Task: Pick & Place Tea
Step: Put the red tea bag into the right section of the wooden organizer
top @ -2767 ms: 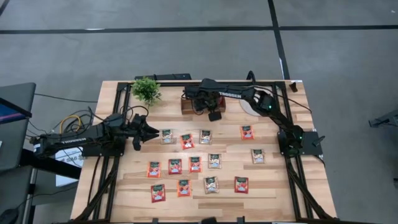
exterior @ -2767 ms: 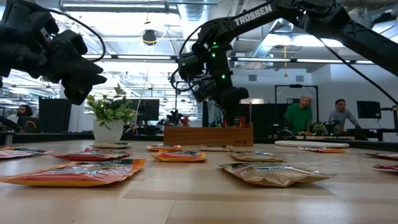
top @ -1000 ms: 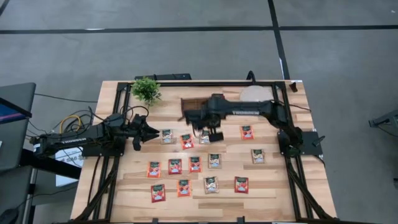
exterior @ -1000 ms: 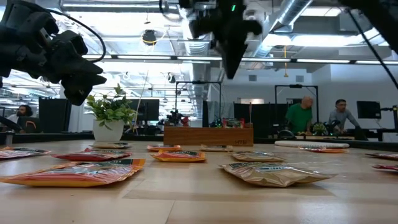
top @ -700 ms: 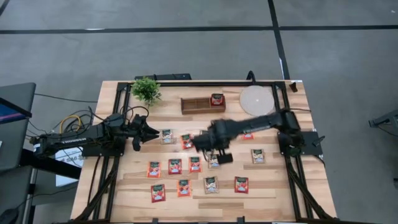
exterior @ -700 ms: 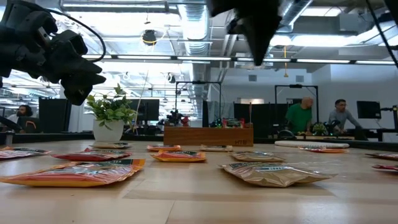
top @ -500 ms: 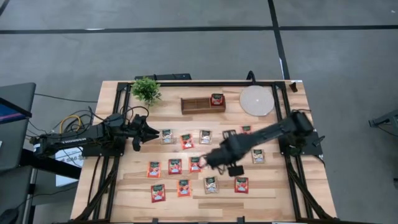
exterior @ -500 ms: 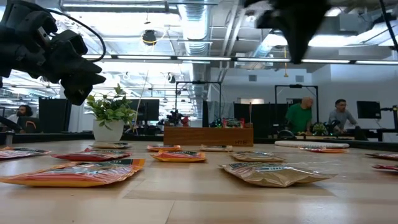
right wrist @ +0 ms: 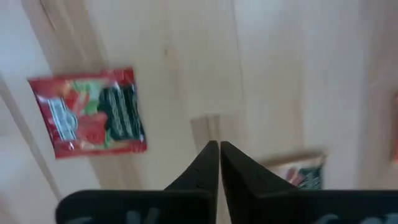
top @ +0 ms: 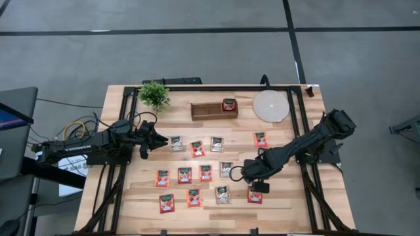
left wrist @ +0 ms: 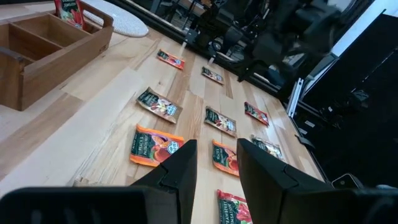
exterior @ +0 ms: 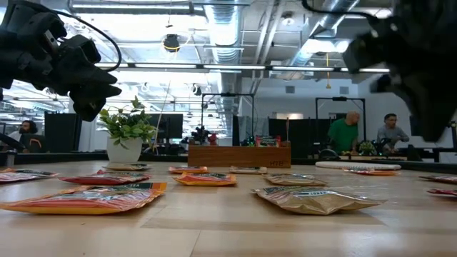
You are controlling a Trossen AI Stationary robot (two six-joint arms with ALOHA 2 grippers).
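High view: the right gripper (top: 258, 186) has swung from over the wooden tray (top: 214, 110) to the table's (top: 289, 203) near-right, above a red sachet (top: 254, 195); the other tea sachets (top: 205, 172) lie spread mid-table, and one stands in the tray's right compartment. The left gripper (top: 148, 140) has not moved.

Low view: the right arm is a dark blur at upper right.

Left wrist view: the left fingers (left wrist: 183, 169) stand apart, empty.

Right wrist view: only here, the right fingers (right wrist: 208, 163) show nearly together, empty, above bare wood.

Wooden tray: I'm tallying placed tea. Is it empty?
No. One red sachet stands in the wooden tray's compartment nearest the round disc; the others look empty.
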